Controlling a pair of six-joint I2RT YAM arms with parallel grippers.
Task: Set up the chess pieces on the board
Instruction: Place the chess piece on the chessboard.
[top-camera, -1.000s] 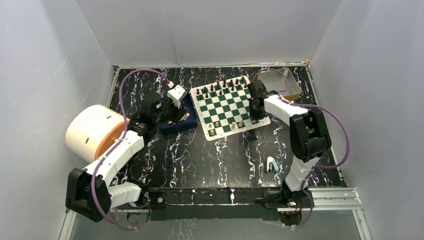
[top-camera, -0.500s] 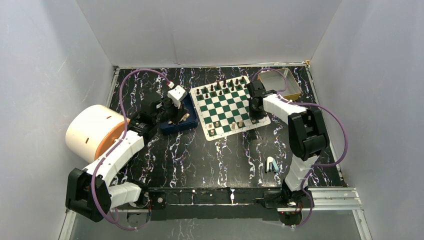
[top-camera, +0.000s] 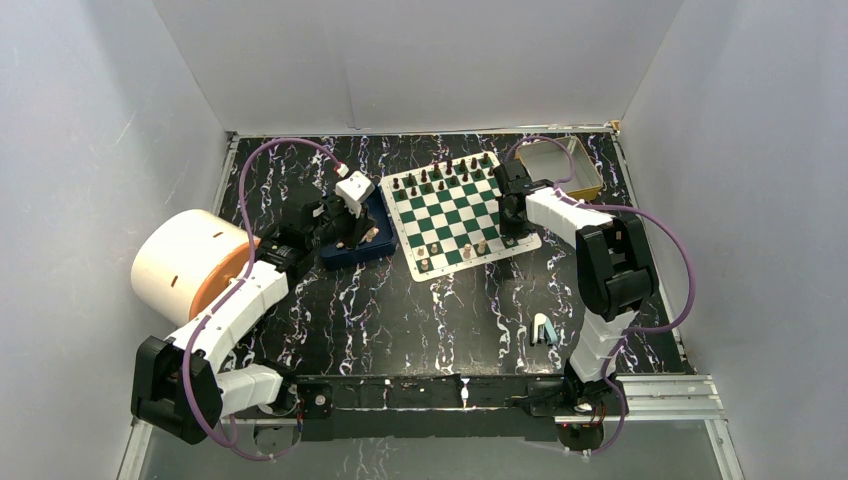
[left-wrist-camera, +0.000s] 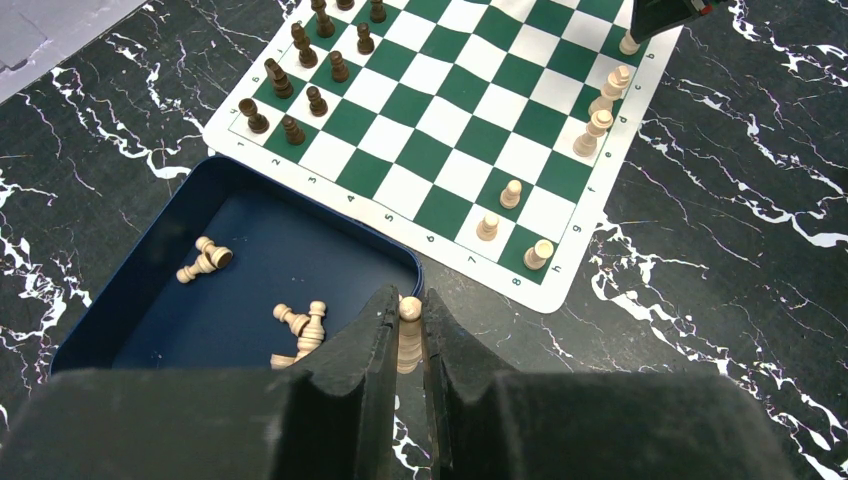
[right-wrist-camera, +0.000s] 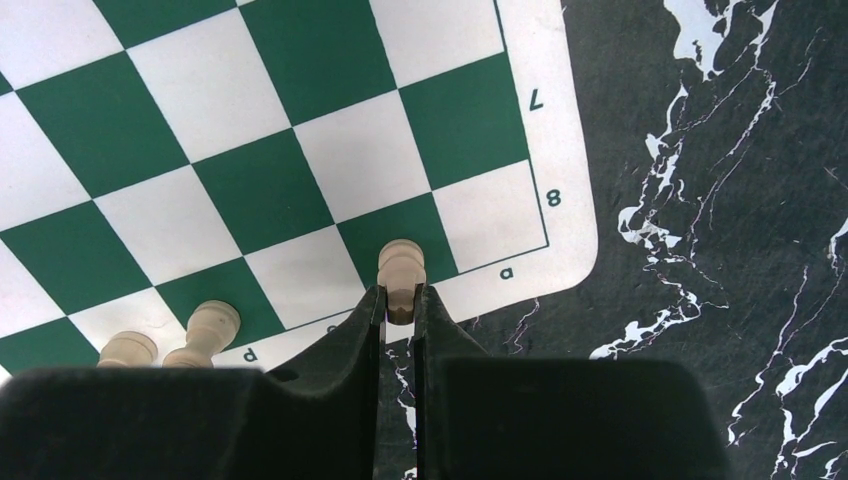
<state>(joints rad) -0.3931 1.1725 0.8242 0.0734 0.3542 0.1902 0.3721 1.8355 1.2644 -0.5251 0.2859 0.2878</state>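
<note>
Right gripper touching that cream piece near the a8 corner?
Touching. Right wrist view: the right gripper pinches the cream piece from both sides, no gap visible.

Light in the overhead view is soft, even and fairly bright, falling from above. The pale walls (top-camera: 420, 60) glow a cool grey with no hot spots. The dark marbled table (top-camera: 400, 320) swallows light and shows only faint, diffuse shadows beside the arms. The chess pieces (top-camera: 466, 250) on the board (top-camera: 455, 215) are too small there to read sharply. In both wrist views the board and table are crisp and the pieces cast short, soft shadows. The left gripper (left-wrist-camera: 405, 310) and right gripper (right-wrist-camera: 400, 300) fill the bottom of the frame as dark, blurred, underexposed shapes.
</note>
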